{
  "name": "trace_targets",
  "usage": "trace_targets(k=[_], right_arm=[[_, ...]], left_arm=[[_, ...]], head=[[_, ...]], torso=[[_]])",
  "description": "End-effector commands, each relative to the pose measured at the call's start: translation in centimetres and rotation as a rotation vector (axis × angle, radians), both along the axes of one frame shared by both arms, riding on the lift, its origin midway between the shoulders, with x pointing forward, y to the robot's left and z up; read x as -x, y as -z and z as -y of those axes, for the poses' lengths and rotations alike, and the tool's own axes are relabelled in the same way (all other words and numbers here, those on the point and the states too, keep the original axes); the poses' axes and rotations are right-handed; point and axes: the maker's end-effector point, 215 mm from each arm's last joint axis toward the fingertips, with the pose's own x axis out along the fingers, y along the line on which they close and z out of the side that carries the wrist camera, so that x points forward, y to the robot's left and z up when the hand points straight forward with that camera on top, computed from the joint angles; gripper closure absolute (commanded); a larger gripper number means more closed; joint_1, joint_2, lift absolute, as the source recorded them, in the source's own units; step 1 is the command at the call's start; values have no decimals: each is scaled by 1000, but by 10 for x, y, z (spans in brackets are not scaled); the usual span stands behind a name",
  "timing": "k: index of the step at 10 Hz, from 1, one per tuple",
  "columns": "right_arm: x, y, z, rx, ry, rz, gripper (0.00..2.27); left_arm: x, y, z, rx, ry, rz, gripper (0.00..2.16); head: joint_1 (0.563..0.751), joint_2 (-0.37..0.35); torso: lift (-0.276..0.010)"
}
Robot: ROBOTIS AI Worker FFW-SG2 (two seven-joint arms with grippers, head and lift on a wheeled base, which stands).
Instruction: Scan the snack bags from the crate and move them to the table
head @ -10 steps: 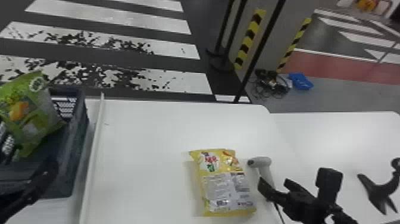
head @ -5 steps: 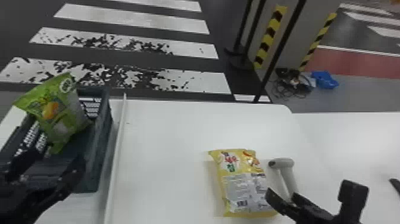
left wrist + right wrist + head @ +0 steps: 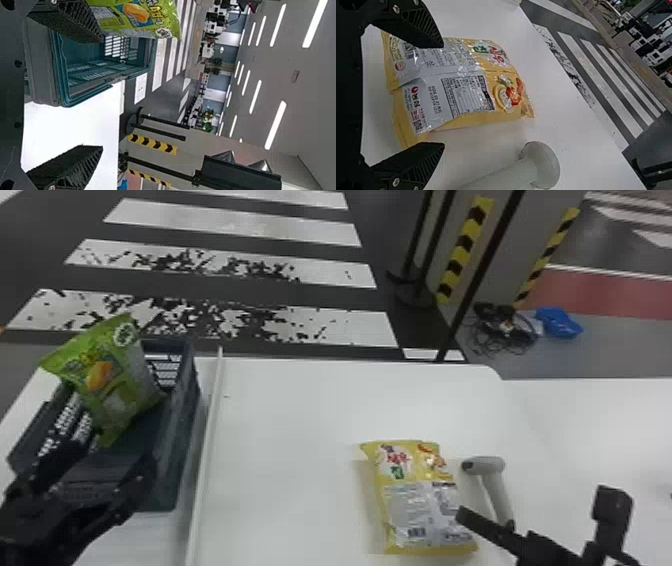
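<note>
While the left gripper (image 3: 99, 92) stood wide at the near side of the crate (image 3: 181, 450), the green snack bag (image 3: 114, 385) leaned in that crate, its top above the rim. A finger pushing before both sides closed could have tipped it over the left or far wall; its loose film might have slipped from a shallow pinch. The right gripper (image 3: 443, 95), also spread wide, was near the yellow snack bag (image 3: 420, 500) on the table (image 3: 290, 415). A rightward sweep there risked knocking the scanner (image 3: 492, 485), just beside it.
</note>
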Motion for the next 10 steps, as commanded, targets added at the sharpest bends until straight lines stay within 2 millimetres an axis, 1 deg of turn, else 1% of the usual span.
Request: trace_targets(k=[1, 2, 4, 6, 8, 9, 10], right_arm=[[-8, 4, -3, -40, -13, -17, 110], [-13, 6, -5, -54, -20, -17, 107], [-21, 18, -8, -60, -47, -36, 107], [-30, 27, -11, -42, -68, -33, 107], [-32, 39, -14, -29, -92, -46, 103], [-31, 44, -22, -25, -120, -56, 130], [-29, 50, -29, -31, -144, -70, 738]], left_arm=[[0, 3, 2, 1, 0, -6, 33], [1, 5, 3, -1, -1, -8, 33], [1, 7, 3, -4, -4, -12, 33], [3, 14, 5, -5, -3, -23, 33], [5, 18, 6, -3, -1, -29, 33], [5, 18, 6, -5, -1, -29, 33], [5, 18, 6, -5, -1, -29, 33]], head=[[695, -190], [695, -187], [695, -180], [695, -177], [695, -174], [695, -172], [695, -164]], torso=[[-95], [-95], [-95], [-95], [-95], [-95], [-95]])
